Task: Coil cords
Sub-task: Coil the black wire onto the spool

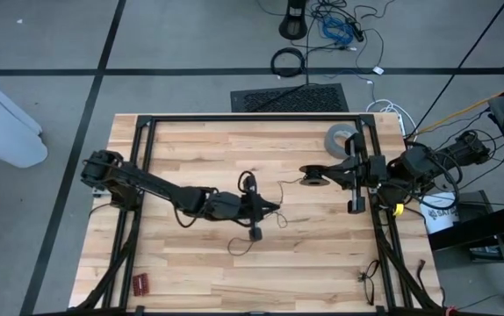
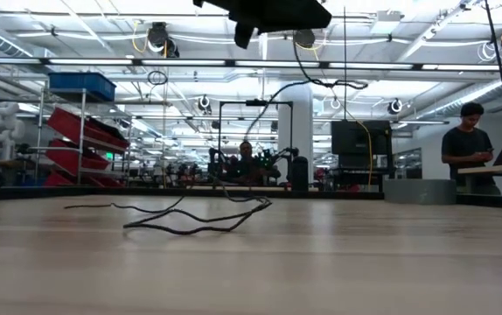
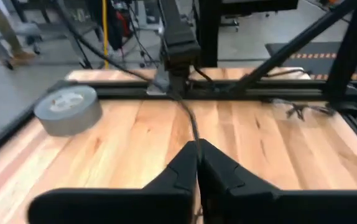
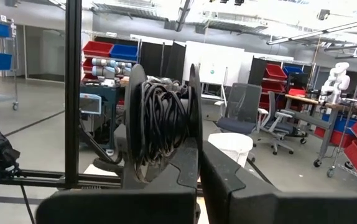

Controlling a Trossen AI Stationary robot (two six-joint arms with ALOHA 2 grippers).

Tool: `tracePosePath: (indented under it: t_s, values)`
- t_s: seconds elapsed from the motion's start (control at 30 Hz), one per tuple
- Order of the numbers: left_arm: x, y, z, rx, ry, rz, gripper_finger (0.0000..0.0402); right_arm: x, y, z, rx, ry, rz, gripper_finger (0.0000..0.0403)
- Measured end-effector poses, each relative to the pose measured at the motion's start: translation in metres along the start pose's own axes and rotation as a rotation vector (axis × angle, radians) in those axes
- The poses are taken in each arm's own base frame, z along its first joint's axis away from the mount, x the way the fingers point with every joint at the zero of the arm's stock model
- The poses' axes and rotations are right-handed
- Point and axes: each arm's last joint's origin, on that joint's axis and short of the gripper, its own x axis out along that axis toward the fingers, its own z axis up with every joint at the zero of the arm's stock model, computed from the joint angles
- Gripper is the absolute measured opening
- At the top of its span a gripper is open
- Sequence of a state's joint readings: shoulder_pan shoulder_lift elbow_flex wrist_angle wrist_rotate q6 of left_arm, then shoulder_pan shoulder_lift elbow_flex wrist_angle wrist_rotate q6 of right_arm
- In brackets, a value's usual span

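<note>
High view: left gripper (image 1: 274, 207) sits mid-table, its fingers pressed together on the thin black cord (image 1: 250, 230), which loops around it and trails across the wooden table (image 1: 190, 263). Further right, a black spool (image 1: 314, 176) wound with cord is pinched by the right gripper (image 1: 335, 175). A grey tape roll (image 1: 340, 137) lies beyond, near the far edge.

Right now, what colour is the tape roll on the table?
Grey. The tape roll shows best in the left wrist view, lying flat on the wooden table.
</note>
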State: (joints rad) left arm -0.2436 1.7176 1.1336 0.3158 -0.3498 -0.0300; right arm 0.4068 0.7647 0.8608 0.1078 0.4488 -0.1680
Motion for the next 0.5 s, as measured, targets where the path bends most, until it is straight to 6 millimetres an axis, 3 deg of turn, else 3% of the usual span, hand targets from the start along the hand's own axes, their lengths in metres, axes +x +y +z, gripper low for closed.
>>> tracePosePath:
  t_s: [0.27, 0.5]
  values:
    - [0.0005, 0.0015, -0.0061, -0.022, 0.059, -0.004, 0.0153, 0.0001, 0.0001, -0.0001, 0.0, 0.001, 0.0, 0.0]
    - [0.0038, 0.001, -0.0069, -0.032, 0.043, -0.038, 0.0182, 0.0001, 0.0, -0.0001, -0.001, 0.001, 0.0, 0.0]
